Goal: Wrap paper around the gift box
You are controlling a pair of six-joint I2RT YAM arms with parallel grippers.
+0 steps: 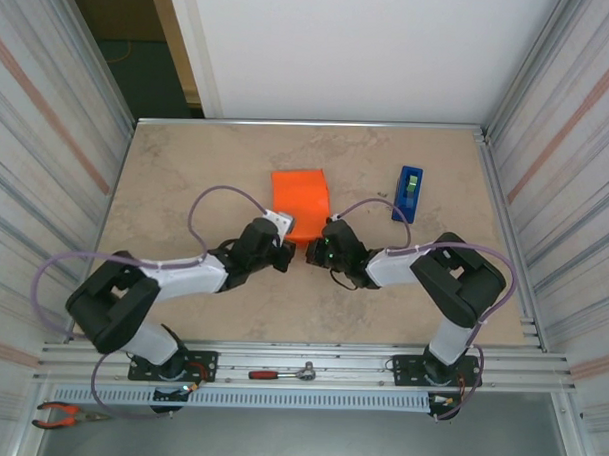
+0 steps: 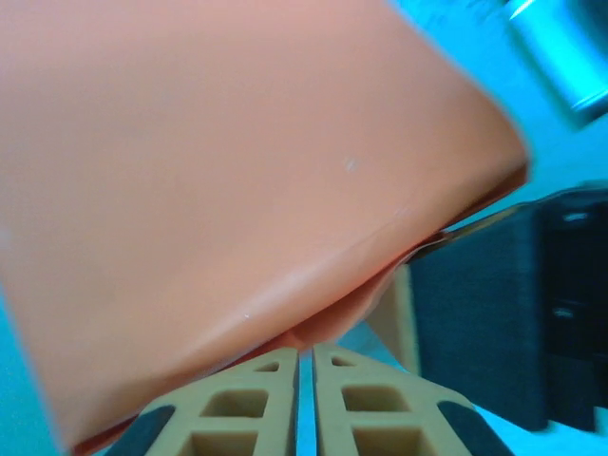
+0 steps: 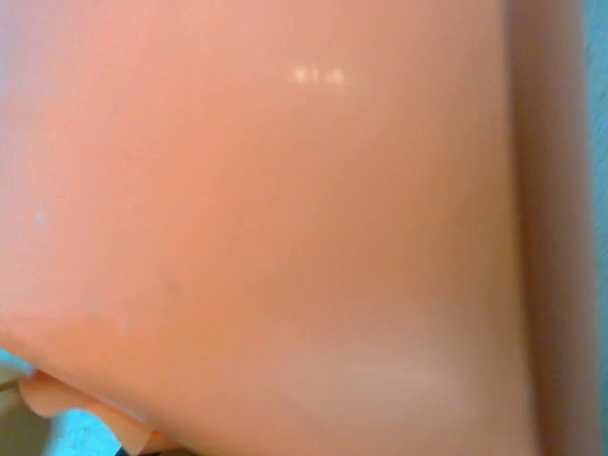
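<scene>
Top external: my left gripper (image 1: 288, 254) pinches the near edge of the paper (image 1: 300, 196), likely to hold the fold tight; my right gripper (image 1: 313, 250), beside it, is closed, hold unclear.

Even, diffuse light from above falls on the table (image 1: 186, 174), leaving only faint, soft shadows beneath the arms (image 1: 193, 269) in a sharp overhead picture. At both wrists the orange paper (image 2: 237, 161) lies so close to the lens that it blurs, with a small glare spot high in the right wrist view. The background there takes a cyan cast, smeared at the left wrist view's right edge.
</scene>
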